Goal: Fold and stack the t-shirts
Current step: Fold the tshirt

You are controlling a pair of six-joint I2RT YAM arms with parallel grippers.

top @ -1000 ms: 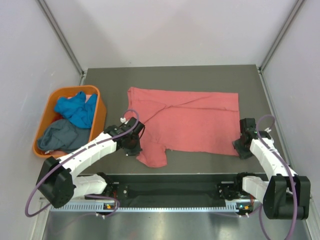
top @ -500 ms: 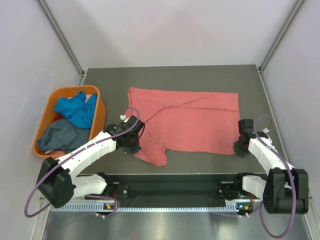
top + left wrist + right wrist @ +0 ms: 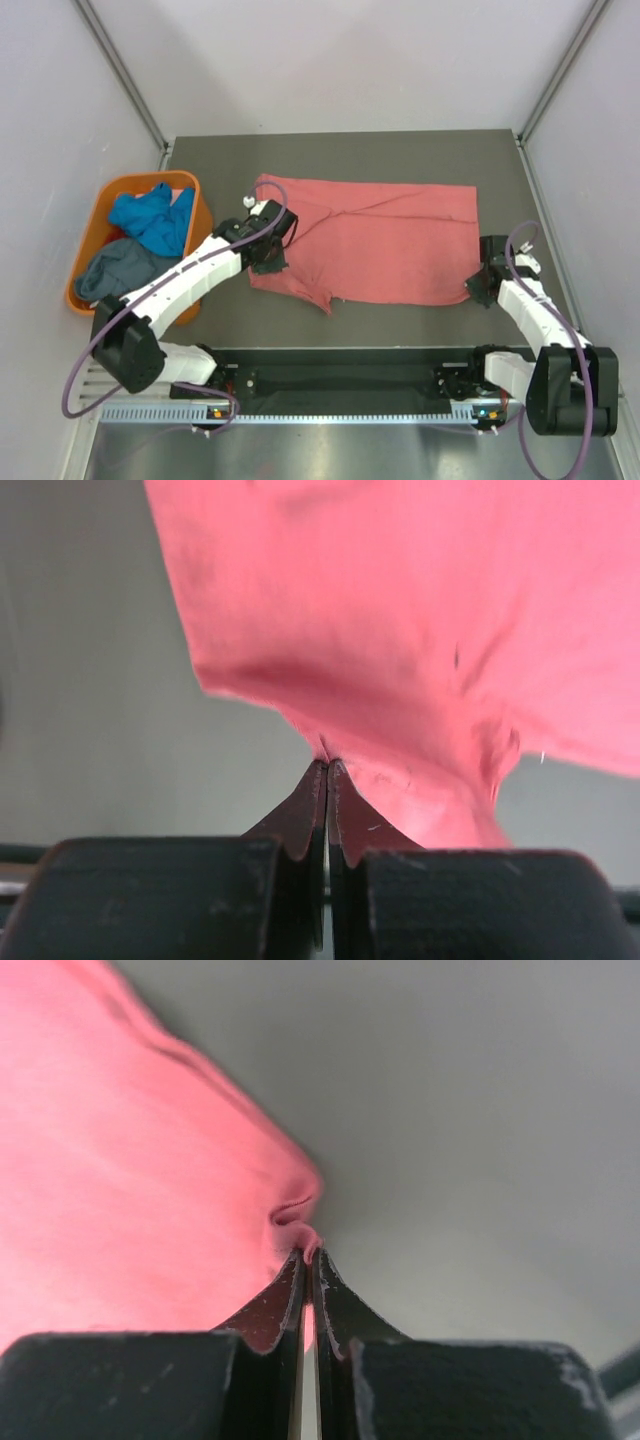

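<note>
**Q:** What is closest to the viewer?
**A:** Two white robot arms are bolted at the near edge of the table. The left gripper [image 3: 268, 262] reaches in from the left and the right gripper [image 3: 481, 288] from the right.

**Q:** How do the jaws stand?
**A:** Both pairs are pressed together on cloth. In the left wrist view the dark fingers [image 3: 300, 825] pinch a fold of the salmon-pink cloth t-shirt [image 3: 385, 245], and the cloth rises from their tips, raised off the table surface. In the right wrist view the jaws grip a small puckered corner of the same shirt, low over the table.

**Q:** Where does that shirt lie?
**A:** It lies spread wide across the middle of the dark grey table [image 3: 400, 155]. The left gripper holds its near left part, where the cloth is bunched. The right gripper holds its near right corner. A long crease runs across the far half.

**Q:** What else is there?
**A:** An orange plastic tub [image 3: 130, 182] stands at the table's left edge. Inside it, a slate grey-blue t-shirt [image 3: 120, 272] is crumpled at the near end and a bright blue t-shirt [image 3: 150, 220] at the far end, and the two touch
</note>
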